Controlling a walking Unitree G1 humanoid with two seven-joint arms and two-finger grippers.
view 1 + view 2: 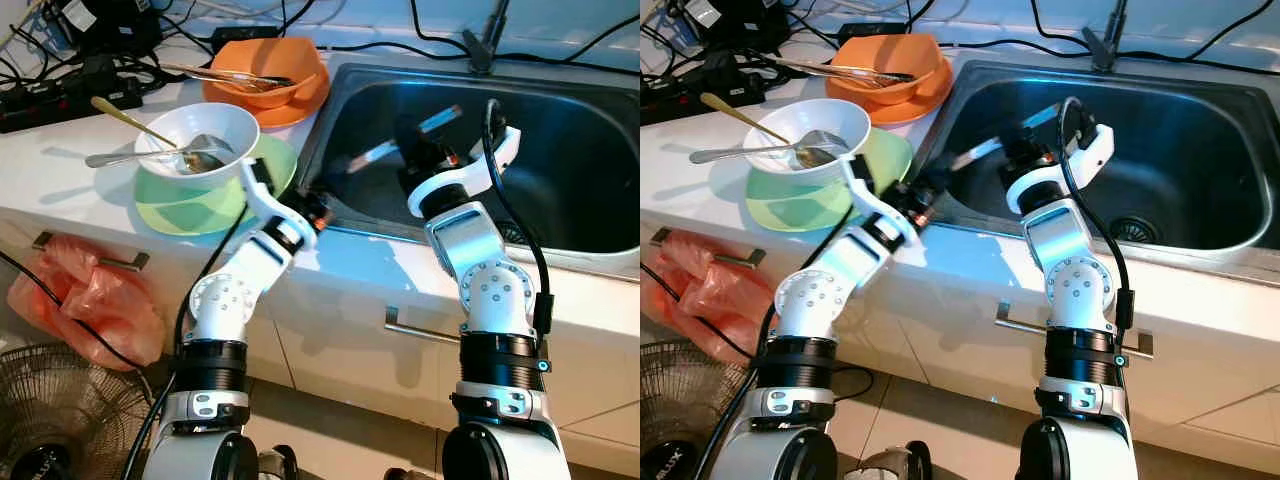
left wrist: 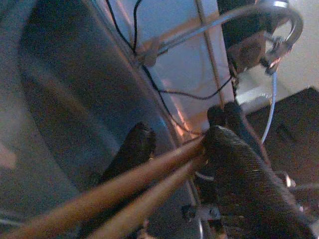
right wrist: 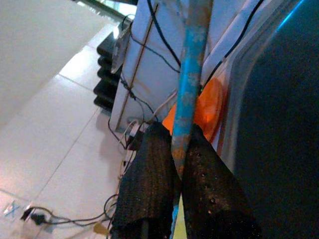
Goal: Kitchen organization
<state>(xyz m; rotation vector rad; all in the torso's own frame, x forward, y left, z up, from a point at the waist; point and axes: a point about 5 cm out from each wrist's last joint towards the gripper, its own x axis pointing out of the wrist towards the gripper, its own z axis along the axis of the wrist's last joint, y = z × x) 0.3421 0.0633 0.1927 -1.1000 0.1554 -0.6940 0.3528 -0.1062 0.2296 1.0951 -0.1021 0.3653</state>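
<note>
My left gripper (image 1: 317, 207) sits at the left rim of the steel sink (image 1: 560, 245), open around a pair of brown chopsticks (image 2: 144, 186) that run between its fingers (image 2: 234, 164). Inside the sink, my right gripper (image 1: 415, 145) is shut on the same chopsticks, lit blue, whose ends (image 1: 440, 120) poke out both sides. On the counter stands a white bowl (image 1: 225, 125) with spoons (image 1: 130, 120) in it, on green plates (image 1: 180, 210). Behind it are orange bowls (image 1: 300, 85) holding more utensils.
A tap (image 1: 480, 50) rises behind the sink, with black cables and a power strip (image 1: 60, 95) along the back of the counter. Below the counter hang an orange plastic bag (image 1: 90, 300) and drawer handles (image 1: 420, 330). A fan (image 1: 60, 420) stands on the floor at left.
</note>
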